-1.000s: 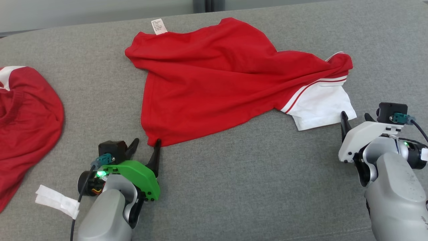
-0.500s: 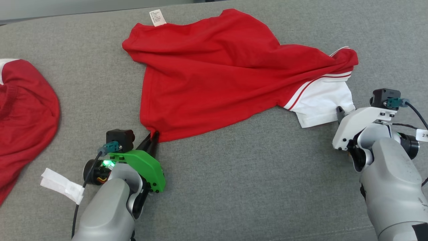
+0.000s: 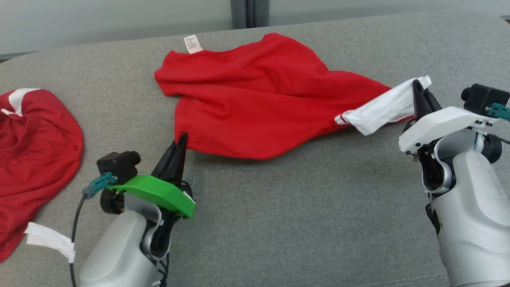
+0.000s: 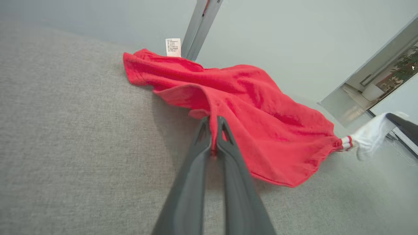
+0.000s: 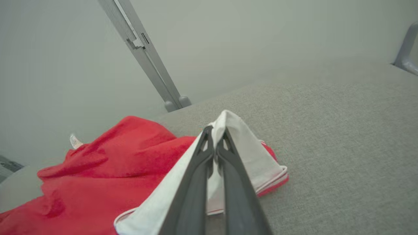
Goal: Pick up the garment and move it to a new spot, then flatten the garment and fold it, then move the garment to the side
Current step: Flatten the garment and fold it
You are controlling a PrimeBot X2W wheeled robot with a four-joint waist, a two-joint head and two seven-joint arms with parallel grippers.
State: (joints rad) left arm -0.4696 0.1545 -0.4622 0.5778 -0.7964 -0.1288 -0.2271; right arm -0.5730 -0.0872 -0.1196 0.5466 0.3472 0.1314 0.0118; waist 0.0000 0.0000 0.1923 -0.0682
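The grey fabric surface (image 3: 279, 223) lies bare across a wide stretch near the robot, between the two arms and on the near side of the garment, and more bare cloth runs past the right arm to the far right corner. Its far edge curves along a pale wall (image 3: 119, 20), where a grey post (image 3: 249, 10) rises just behind that edge; the weave looks flat and even. The red garment (image 3: 259, 107) sits in the far middle of the surface, rumpled and drawn out between both grippers, its far hem close to the far edge. A second red garment (image 3: 36, 159) lies heaped at the left edge, well apart from the first. The left gripper (image 3: 182, 138) is clamped on the near left corner of the red cloth, which shows pinched between its fingers in the left wrist view. The right gripper (image 3: 417, 85) is closed on the white sleeve (image 3: 382, 109), which it holds raised above the surface at the garment's right end. A white care label (image 3: 193, 44) sticks out at the garment's far left corner, just short of the far edge
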